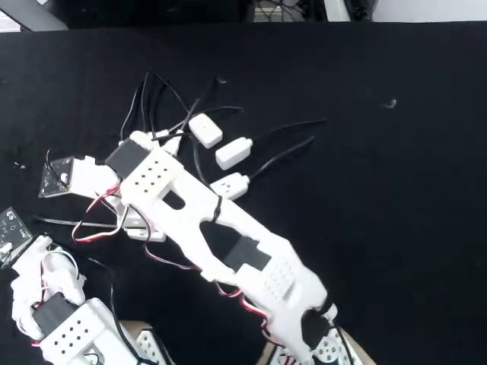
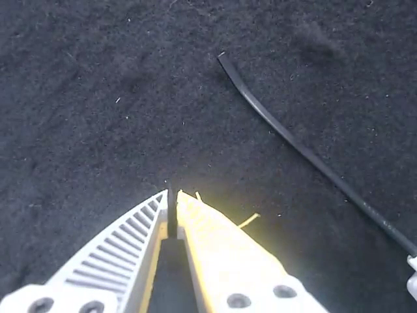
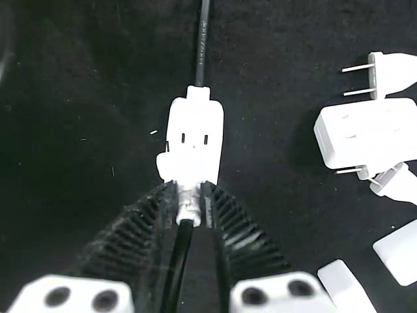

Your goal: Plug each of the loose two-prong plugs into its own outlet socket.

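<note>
Right gripper [image 3: 189, 190] clamps one plug [image 3: 186, 210], nose against its socket [image 3: 194, 134] on the black table [image 3: 78, 78]; seating looks half done. Next: press straight in, then release. Left gripper [image 2: 172, 194] closed, empty, near a black cable [image 2: 293, 140]

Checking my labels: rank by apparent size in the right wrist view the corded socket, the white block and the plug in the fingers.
1. white block, marginally largest.
2. corded socket, nearly alike.
3. plug in the fingers, smallest showing, partly hidden.
</note>
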You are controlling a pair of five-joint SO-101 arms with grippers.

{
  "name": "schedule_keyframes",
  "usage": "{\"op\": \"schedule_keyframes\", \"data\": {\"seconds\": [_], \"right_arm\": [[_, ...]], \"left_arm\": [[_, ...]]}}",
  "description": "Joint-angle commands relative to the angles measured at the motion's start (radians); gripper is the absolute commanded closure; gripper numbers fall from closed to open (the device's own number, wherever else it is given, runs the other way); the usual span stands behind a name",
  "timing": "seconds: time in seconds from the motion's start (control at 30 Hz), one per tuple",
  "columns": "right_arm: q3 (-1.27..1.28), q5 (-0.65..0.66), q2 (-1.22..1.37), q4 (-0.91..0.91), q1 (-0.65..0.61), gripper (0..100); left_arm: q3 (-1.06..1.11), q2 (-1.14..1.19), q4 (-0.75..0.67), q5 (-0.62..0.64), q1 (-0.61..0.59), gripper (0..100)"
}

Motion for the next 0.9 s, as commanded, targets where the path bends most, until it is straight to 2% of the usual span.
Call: {"op": "schedule_keyframes", "data": {"seconds": [0.0, 0.87], "right_arm": [[-0.053, 0.034, -0.007, 0.000, -0.008, 98.8], [-0.104, 0.038, 0.064, -0.038, 0.037, 98.8]], "left_arm": [[0.022, -0.011, 0.002, 0.003, -0.008, 97], [0.022, -0.011, 0.002, 0.003, -0.012, 97]]}}
